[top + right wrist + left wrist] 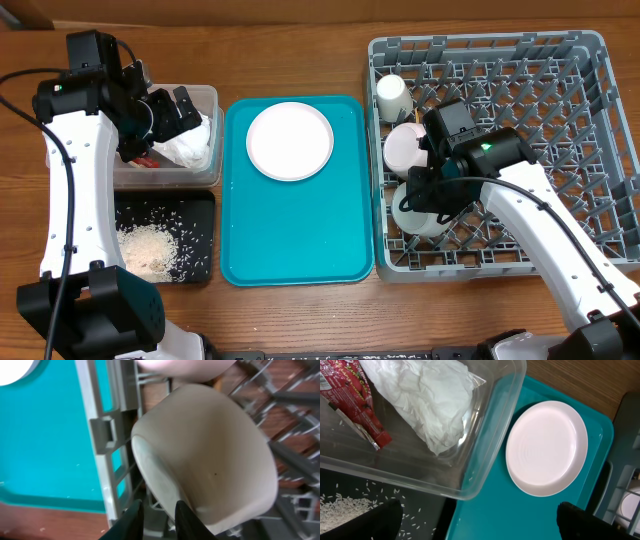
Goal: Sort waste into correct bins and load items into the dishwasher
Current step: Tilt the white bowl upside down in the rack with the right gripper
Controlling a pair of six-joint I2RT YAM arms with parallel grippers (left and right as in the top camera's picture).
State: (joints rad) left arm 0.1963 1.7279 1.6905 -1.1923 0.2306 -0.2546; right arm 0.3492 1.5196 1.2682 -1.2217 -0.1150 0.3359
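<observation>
White-grey bowl in rack; napkin, wrapper in clear tub

A brown wooden table with visible grain runs under everything, evenly lit.

**A:** Teal tray right in the middle of the worktop, lying flat, its long sides running from the far edge toward the near edge.

**B:** Rounded corners, a low raised rim all the way round, and a smooth, glossy floor.

**A:** A strip of wood shows between its near end and the near edge.

**B:** The worktop's brown wood, grain running left to right, showing plainly along the far edge.

**A:** At the far-left corner there's a pale patch past the wood. Can't tell what it is.
</observation>
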